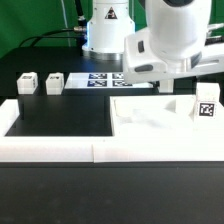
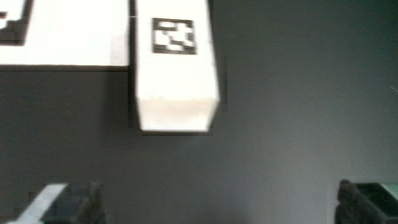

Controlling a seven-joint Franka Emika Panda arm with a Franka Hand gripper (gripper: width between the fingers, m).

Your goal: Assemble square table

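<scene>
1. The tabletop slab [image 1: 150,112] is lying flat on the black surface [image 1: 60,110], recessed face up. It is sitting just behind the low white border wall [image 1: 60,150].
2. An upright leg [image 1: 207,103] is standing at the slab's edge toward the exterior view's right, with its tag facing the camera. Whether it is touching the slab cannot be told.
3. The outer small leg [image 1: 27,82] and the inner small leg [image 1: 53,82] are sitting side by side. They are well apart from the slab, toward the exterior view's left.
4. The marker board [image 1: 105,78] is lying behind the slab.
5. The arm [image 1: 165,40] is hanging above the slab's rear edge and is hiding its tool in that view.
6. In the wrist view the gripper [image 2: 217,205] is gripping nothing, with its jaws spread wide. The fingers [image 2: 68,200] are hovering over bare dark surface, apart from a flat-lying leg [image 2: 178,80] with its tag facing up (where this leg is lying relative to the slab cannot be told).
</scene>
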